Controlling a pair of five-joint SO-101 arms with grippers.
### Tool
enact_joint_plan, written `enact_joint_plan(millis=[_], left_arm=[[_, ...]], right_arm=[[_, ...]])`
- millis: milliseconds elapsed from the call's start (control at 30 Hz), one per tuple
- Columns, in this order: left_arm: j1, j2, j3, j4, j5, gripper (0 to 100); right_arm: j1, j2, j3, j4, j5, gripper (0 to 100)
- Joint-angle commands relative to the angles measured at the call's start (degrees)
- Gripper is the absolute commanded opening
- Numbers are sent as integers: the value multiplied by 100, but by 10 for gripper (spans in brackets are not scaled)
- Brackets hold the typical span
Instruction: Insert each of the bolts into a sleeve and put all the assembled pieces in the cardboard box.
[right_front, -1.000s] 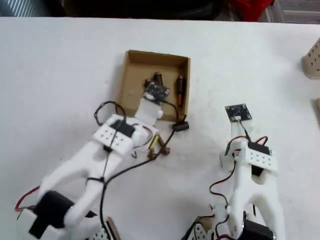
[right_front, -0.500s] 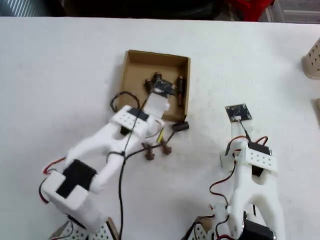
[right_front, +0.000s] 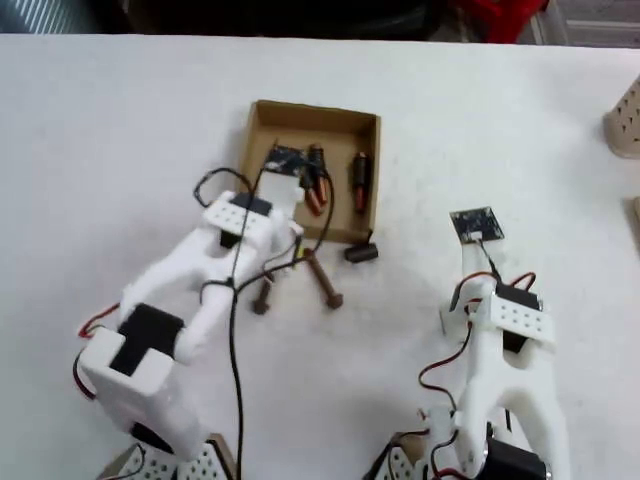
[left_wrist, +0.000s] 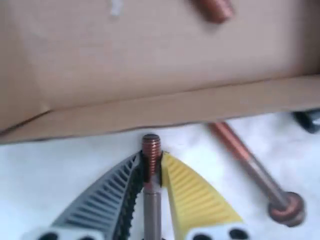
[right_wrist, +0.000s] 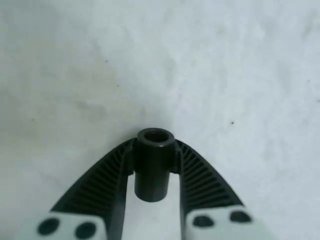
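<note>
My left gripper (left_wrist: 151, 159) is clenched on a bolt (left_wrist: 150, 145), its threaded tip pointing at the outer wall of the cardboard box (left_wrist: 150, 107), low over the white table (right_front: 130, 120). A second bolt (left_wrist: 250, 165) lies loose on the table just beside it, near the box. My right gripper (right_wrist: 154, 146) grasps a black sleeve (right_wrist: 153, 175) upright over bare white tabletop, well apart from the box. Three assembled pieces (right_front: 360, 180) lie inside the box, and another black sleeve (right_front: 361, 253) sits by its near corner. Beyond the table's far edge the room is dark, with something red (right_front: 505, 15) showing
</note>
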Motion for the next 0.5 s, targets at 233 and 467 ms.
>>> enact_joint_plan(millis=[233, 467], left_arm=[[-2712, -479, -114, 264, 1820, 22], [-4075, -664, 255, -53, 2198, 24]], right_arm=[[31, -171, -26, -75, 70, 17], [4, -224, 62, -66, 554, 17]])
